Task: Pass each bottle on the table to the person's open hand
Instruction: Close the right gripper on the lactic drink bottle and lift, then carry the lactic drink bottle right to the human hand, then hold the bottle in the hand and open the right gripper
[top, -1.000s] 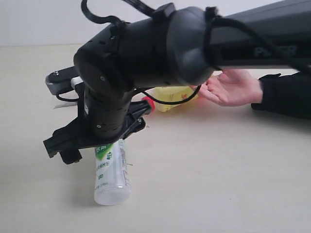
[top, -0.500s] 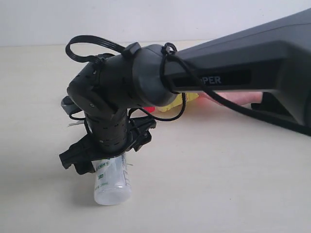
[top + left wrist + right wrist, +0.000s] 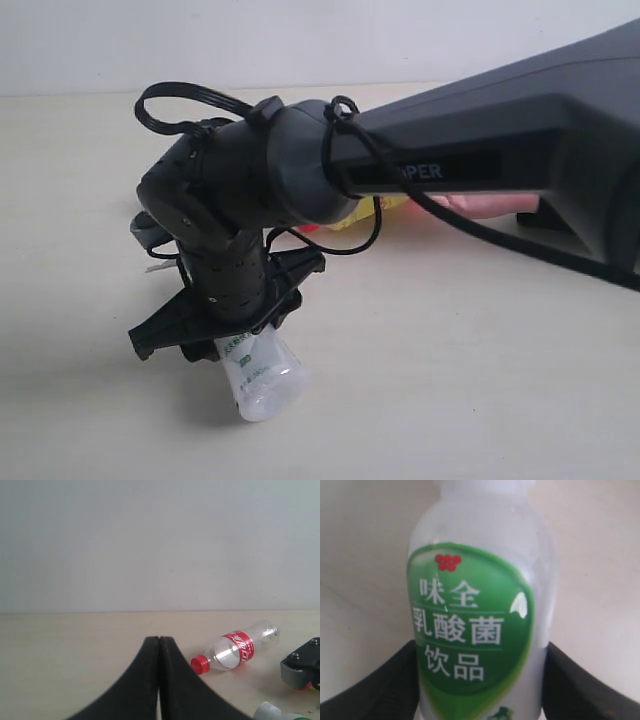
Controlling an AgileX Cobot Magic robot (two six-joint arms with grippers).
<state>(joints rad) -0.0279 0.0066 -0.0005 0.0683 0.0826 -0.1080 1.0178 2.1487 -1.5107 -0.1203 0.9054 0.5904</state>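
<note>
My right gripper (image 3: 238,338) reaches across to the left side of the table (image 3: 450,350) and is shut on the milky white bottle (image 3: 264,378) with the green label; the bottle's base points towards the camera, tilted right. In the right wrist view the bottle (image 3: 480,605) fills the frame, with the gripper (image 3: 481,652) holding it on both sides. My left gripper (image 3: 159,641) is shut and empty; the clear bottle with red cap and label (image 3: 235,650) lies beyond it. A sliver of the yellow bottle (image 3: 350,216) shows behind the right arm. The butterfly-label bottle is out of view.
The person's hand (image 3: 485,205) rests on the table at the back right, mostly hidden by my right arm (image 3: 480,130). A grey piece of my right gripper sits near the red-cap bottle.
The right gripper dropped lower around the milky white bottle and the bottle's base swung to the right, now tilted. The right arm now covers most of the person's hand.
</note>
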